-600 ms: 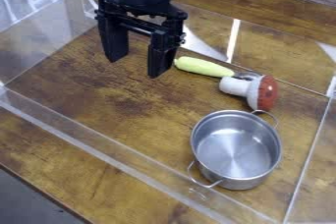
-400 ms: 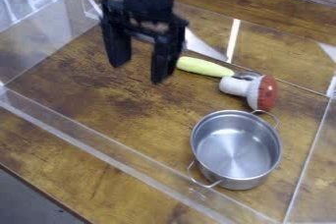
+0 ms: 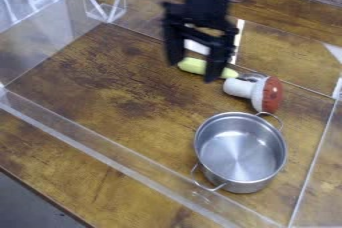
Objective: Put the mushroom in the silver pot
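Note:
The mushroom (image 3: pixel 254 90) lies on its side on the wooden table, white stem to the left and red-brown cap to the right. In front of it stands the silver pot (image 3: pixel 241 150), upright with nothing inside. My black gripper (image 3: pixel 197 67) hangs pointing down, left of the mushroom and above the yellow-green vegetable. It is open, with nothing between its fingers (image 3: pixel 175 52). It stands apart from the mushroom and well behind the pot.
A long yellow-green vegetable (image 3: pixel 197 65) lies just left of the mushroom, partly hidden behind my fingers. Clear acrylic walls (image 3: pixel 80 137) fence in the wooden table (image 3: pixel 107 82) on all sides. Bare wood lies to the left and front left.
The gripper has moved to the right and slightly back, from the table's left-centre to over the vegetable beside the mushroom. It stayed open. Mushroom and pot have not moved.

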### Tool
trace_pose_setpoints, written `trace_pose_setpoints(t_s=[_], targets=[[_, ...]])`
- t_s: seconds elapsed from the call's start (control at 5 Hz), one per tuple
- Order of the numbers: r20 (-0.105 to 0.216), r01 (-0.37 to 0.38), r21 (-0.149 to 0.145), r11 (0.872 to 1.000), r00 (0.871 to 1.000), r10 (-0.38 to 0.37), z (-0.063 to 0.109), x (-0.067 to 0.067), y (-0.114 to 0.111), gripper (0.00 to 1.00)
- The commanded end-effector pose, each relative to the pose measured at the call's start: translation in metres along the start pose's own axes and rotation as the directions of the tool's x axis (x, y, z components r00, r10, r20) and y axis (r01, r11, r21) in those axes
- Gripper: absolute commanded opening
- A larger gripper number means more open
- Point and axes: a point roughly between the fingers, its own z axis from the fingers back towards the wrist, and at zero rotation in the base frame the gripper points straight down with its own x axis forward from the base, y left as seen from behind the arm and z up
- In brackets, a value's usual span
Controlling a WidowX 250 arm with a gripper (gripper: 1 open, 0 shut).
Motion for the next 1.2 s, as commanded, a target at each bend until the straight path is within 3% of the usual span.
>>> trace_pose_setpoints(t_s=[0.0,0.2,0.4,0.8,1.0], targets=[[0.099,0.111,0.032,0.993,0.989,-0.114,0.018,0.043,-0.031,1.00],[0.124,0.139,0.046,0.989,0.982,-0.144,0.016,0.068,-0.048,1.00],[0.143,0.106,0.047,0.993,0.983,-0.111,0.017,0.081,-0.034,1.00],[0.137,0.036,0.041,0.998,0.990,-0.042,0.012,0.093,-0.006,1.00],[0.140,-0.034,0.029,0.999,0.990,0.029,0.006,0.095,0.004,1.00]])
